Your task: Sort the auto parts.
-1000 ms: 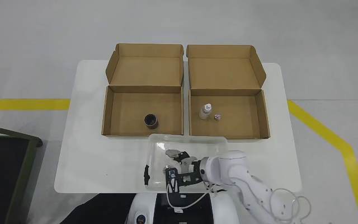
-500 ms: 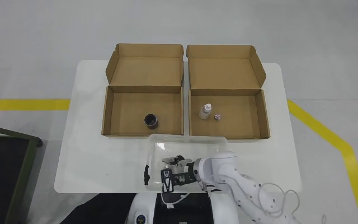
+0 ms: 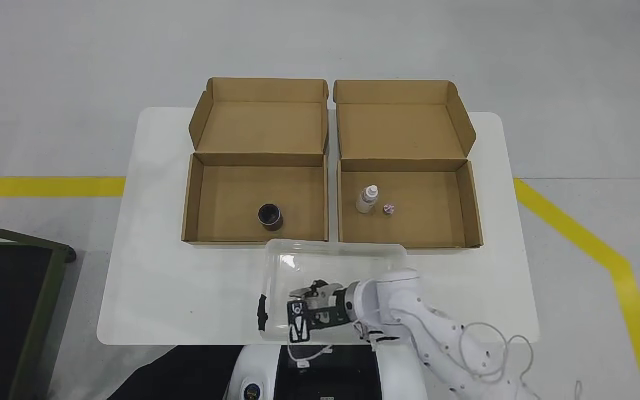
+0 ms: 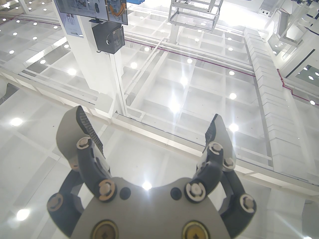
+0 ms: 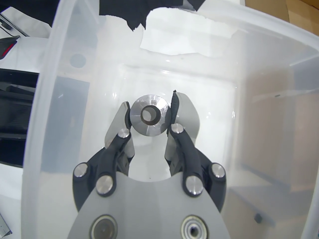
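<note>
White table point(image 3: 160, 280), clear bin point(image 5: 261, 50), metal ring point(image 5: 149, 116) tight within right gripper point(image 5: 150, 103).

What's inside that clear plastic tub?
A silver metal ring, gripped by the right end effector. Whatever lies in the tub beneath the end effector itself is hidden.

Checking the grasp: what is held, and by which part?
The right gripper clamps the metal bushing across its outer rim; the left gripper holds nothing.
</note>
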Controlling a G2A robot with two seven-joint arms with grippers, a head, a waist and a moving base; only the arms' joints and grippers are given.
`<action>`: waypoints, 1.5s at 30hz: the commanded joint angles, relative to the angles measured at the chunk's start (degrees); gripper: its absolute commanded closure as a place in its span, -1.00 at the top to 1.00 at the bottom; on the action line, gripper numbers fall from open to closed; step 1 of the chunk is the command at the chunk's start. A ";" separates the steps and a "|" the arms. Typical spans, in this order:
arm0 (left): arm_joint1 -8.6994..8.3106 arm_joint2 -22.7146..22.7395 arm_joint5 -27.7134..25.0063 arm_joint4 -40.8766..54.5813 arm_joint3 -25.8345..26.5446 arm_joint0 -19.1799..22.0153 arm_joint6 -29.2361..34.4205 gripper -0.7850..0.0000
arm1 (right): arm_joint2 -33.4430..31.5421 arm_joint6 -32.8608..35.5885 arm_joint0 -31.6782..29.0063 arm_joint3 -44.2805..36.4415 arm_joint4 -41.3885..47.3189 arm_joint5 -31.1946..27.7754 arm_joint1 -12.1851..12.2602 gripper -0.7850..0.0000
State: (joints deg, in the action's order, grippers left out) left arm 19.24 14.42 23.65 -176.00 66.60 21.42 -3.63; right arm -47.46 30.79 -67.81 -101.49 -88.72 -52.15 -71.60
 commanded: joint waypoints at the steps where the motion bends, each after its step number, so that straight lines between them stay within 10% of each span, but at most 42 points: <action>1: 0.00 0.00 0.00 0.00 0.00 0.00 0.00 1.00 | -0.78 -0.40 -0.21 -0.37 0.49 0.56 0.17 -1.00; 45: 0.00 0.00 0.00 0.00 0.00 0.00 0.00 1.00 | -18.19 -26.25 -1.59 -19.06 25.14 2.26 3.44 -1.00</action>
State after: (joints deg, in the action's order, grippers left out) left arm 19.24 14.42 23.65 -176.00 66.60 21.42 -3.63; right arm -65.37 5.01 -69.64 -120.52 -63.72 -49.93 -68.18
